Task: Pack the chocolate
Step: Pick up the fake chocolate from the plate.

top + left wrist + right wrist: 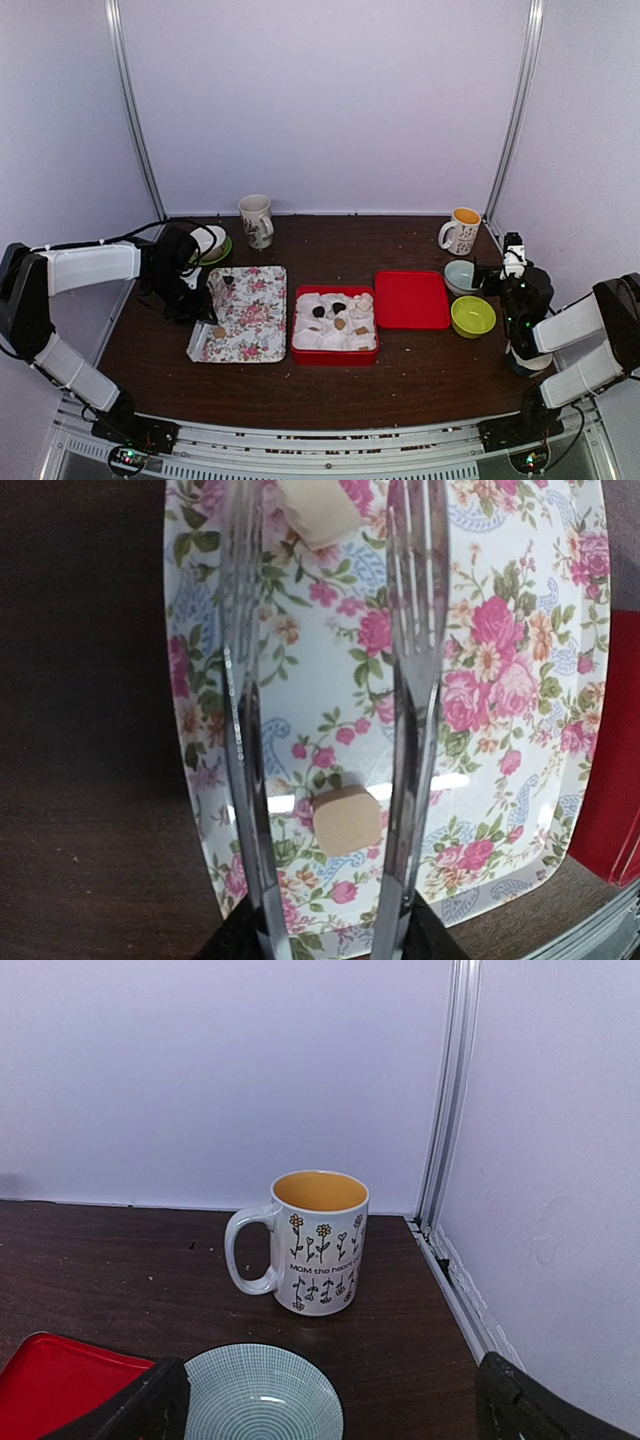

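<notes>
Left wrist view, nearest first: the left tool (330, 942) pinches the metal tongs (245, 780), whose two arms run away from it and stand apart above the floral tray (520, 730). One tan piece of chocolate (345, 820) lies on the tray, showing between the arms. A second tan piece (318, 510) lies farther along, at the frame's top edge. In the top external view, the red box (335, 358) just right of the tray is lined with white paper (320, 338). It holds more pieces, two dark and some tan. A red lid (412, 298) lies just beside the box. On the right side, the right tool (335, 1405) has its fingers spread wide and holds nothing. A pale bowl (262, 1395) sits just beyond it, and a flowered mug (315, 1245) stands farther back on the surface (100, 1260).
</notes>
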